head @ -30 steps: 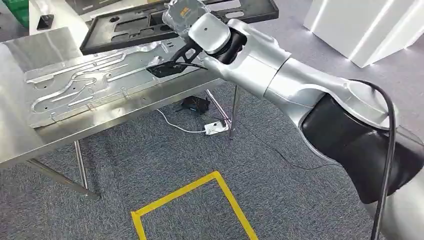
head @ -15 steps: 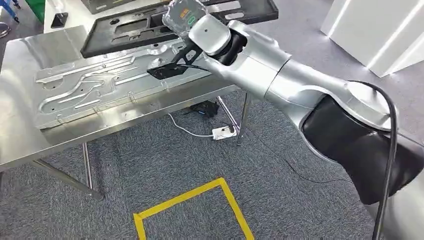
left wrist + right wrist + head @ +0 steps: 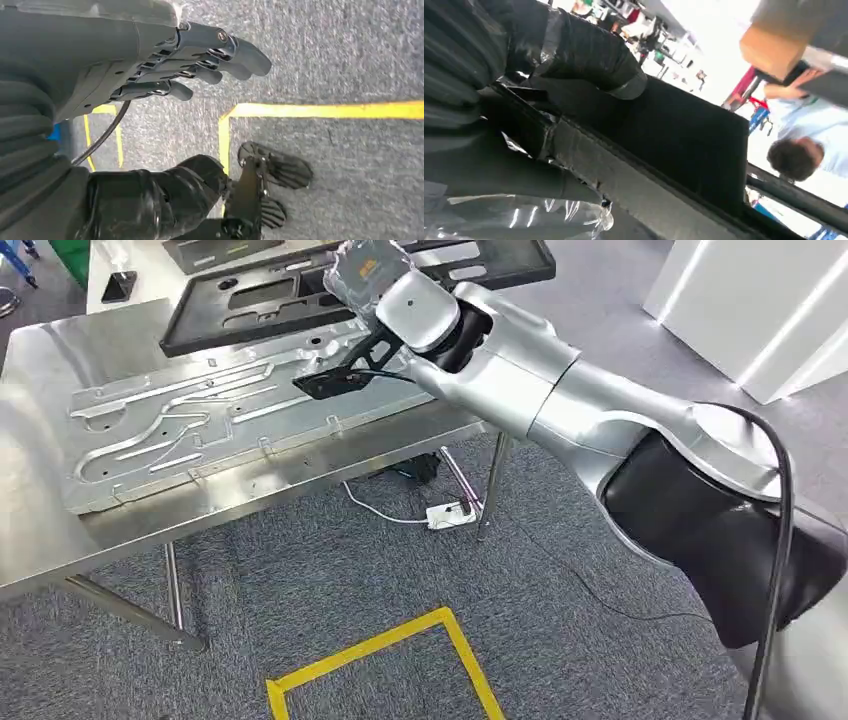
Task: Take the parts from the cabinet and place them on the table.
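Head view shows the black part (image 3: 340, 290), a long flat frame with cut-outs, held up above the far edge of the steel counter (image 3: 40, 530), just beyond a ribbed silver panel (image 3: 200, 420) that fills most of the top. Right hand (image 3: 365, 270) reaches over that far edge; the right wrist view shows its thumb (image 3: 589, 55) clamped over the black part's rim. Left hand (image 3: 165, 70) hangs over grey carpet (image 3: 330, 570) by yellow floor tape (image 3: 385, 635), fingers (image 3: 235, 50) loosely spread, holding nothing.
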You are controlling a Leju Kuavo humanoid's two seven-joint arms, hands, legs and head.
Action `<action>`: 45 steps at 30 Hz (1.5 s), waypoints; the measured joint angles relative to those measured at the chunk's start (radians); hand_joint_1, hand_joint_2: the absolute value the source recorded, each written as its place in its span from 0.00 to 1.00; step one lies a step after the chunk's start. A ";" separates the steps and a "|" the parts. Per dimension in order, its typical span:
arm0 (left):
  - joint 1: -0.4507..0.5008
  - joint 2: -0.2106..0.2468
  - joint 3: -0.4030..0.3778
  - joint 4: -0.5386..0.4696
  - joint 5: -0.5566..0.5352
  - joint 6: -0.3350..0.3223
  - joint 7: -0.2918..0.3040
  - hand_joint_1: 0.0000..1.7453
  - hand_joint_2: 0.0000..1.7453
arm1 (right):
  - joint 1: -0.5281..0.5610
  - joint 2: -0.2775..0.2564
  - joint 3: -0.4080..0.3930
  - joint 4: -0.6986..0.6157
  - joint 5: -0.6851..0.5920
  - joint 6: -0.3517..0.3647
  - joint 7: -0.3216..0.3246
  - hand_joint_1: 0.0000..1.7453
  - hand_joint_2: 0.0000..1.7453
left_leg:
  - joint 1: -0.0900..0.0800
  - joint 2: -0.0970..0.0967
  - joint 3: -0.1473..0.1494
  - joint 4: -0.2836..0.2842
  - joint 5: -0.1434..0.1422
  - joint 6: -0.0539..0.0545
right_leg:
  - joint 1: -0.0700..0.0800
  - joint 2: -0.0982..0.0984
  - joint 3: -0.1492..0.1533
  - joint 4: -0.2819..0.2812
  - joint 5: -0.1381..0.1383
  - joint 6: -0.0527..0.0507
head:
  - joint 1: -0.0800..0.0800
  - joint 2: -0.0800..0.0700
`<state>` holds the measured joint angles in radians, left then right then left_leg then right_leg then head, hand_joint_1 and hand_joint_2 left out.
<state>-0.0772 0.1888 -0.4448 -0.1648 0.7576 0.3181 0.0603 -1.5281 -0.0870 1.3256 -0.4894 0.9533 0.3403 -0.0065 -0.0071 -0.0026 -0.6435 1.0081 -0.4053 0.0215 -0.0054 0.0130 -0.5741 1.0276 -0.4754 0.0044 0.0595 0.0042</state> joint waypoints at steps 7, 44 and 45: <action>0.001 -0.002 -0.004 0.000 0.000 -0.004 -0.003 0.00 1.00 | 0.012 -0.008 0.000 -0.002 0.001 0.003 -0.002 1.00 1.00 | 0.007 -0.005 0.055 -0.013 -0.032 0.019 | -0.005 -0.003 -0.195 0.291 -0.053 0.015 | 0.007 0.000; 0.000 -0.003 -0.010 0.000 0.040 -0.025 -0.002 0.00 1.00 | 0.026 -0.013 0.000 -0.003 0.019 -0.008 -0.019 1.00 1.00 | 0.002 -0.022 0.026 0.025 -0.045 0.005 | 0.014 -0.002 -0.068 0.018 0.055 -0.019 | -0.002 0.000; 0.001 -0.004 -0.010 0.000 0.041 -0.025 -0.002 0.00 1.00 | 0.026 -0.013 0.000 -0.003 0.019 -0.008 -0.019 1.00 1.00 | 0.005 -0.023 0.027 0.020 -0.043 0.000 | 0.015 -0.002 -0.068 0.018 0.054 -0.022 | -0.001 0.000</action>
<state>-0.0763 0.1850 -0.4543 -0.1648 0.7988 0.2934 0.0587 -1.5018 -0.0996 1.3260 -0.4929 0.9720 0.3327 -0.0256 -0.0025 -0.0256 -0.6162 1.0277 -0.4487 0.0220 0.0093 0.0106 -0.6418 1.0454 -0.4215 -0.0174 0.0588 0.0042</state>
